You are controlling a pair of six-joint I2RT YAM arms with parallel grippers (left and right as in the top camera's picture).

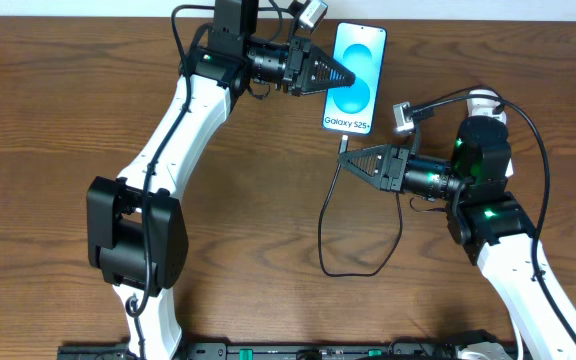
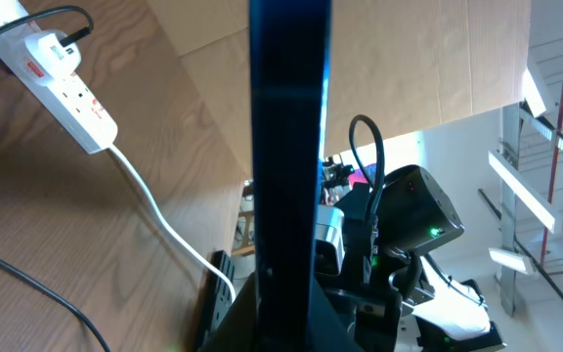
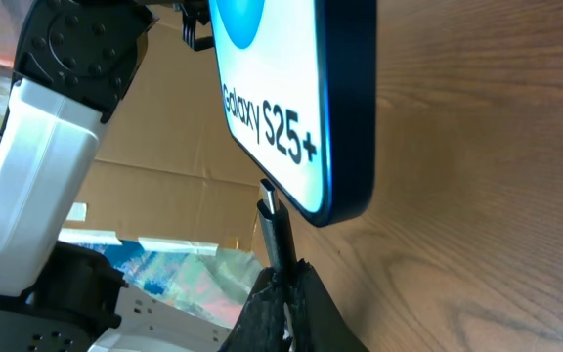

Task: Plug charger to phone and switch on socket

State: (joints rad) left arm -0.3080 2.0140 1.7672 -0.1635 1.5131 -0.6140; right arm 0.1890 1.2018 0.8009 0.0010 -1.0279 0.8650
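Left pincer point(image 1: 348, 77) is clamped on the Galaxy S25+ phone point(image 1: 360, 45), one finger over the screen at a long edge. It holds the handset screen up, apparently to keep it steady while the connector is pressed in; the phone is in the air, clear of the table point(image 1: 68, 100). Just off the phone's lettered short end, the right pincer point(image 1: 346, 159) is closed tight on the charger point(image 1: 324, 235) right behind its plug tip point(image 3: 273, 220), a grip short enough to keep the connector stiff and aimed. The metal tip sits at the middle of that edge, at or just inside the port, but its depth is unclear. The cable's slack trails away from the phone in a loose loop, so nothing looks to be tugging on the plug. The socket point(image 2: 71, 86), a white power strip with red markings, lies well apart from the phone with a white adapter point(image 2: 52, 54) plugged in and its white cord point(image 2: 159, 215) running off; its switch setting cannot be read. The table is brown wood grain, and beyond it stand cardboard sheets point(image 2: 428, 59) and metal shelving point(image 2: 545, 166)
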